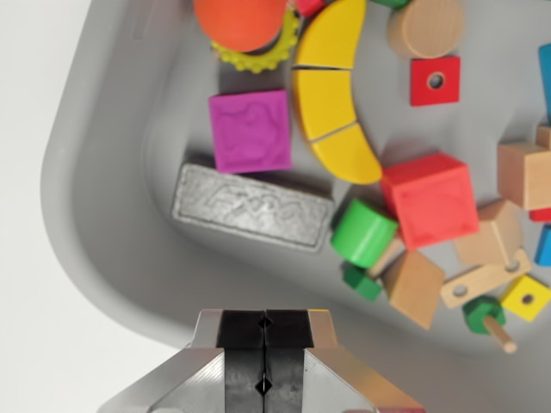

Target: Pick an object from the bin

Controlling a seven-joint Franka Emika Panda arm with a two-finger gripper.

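The grey bin [103,215] holds crowded toys — grey block [251,206], purple cube [250,131], green cylinder [363,232]. The pincer [264,353] hangs clenched and empty above the near rim — descending so, it would likely shove pieces rather than grasp.

A plain white worktop [34,215] shows along the wrist view's left side and lower left corner. Directly on it sits a grey plastic bin [95,198] with rounded corners and sloping walls, which fills the rest of the view. The bin's near corner curves round at the lower left.
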